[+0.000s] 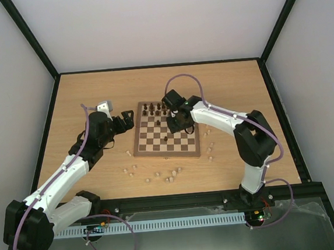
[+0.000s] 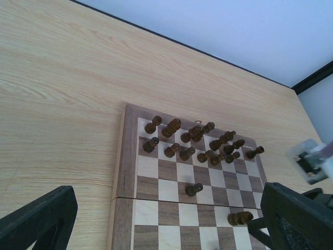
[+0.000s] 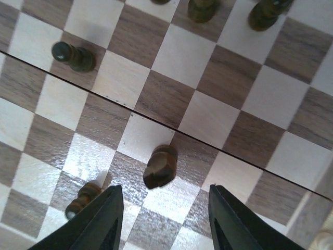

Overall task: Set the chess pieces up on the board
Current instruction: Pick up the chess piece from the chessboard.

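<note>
Left of the board (image 1: 157, 144), the left hand (image 1: 129, 120) is held over the surface (image 1: 94, 90), its fingers (image 2: 36, 221) spread wide with nothing between them. Dark chess pieces (image 1: 154, 108) crowd the board's two far rows, a few standing nearer its middle; there the right hand (image 1: 176, 125) hangs over the squares, fingers (image 3: 99, 219) apart on either side of one dark piece (image 3: 160, 167) without touching it. Pale chess pieces (image 1: 157, 174) lie scattered off the board, along its near edge and just beyond its right edge.
</note>
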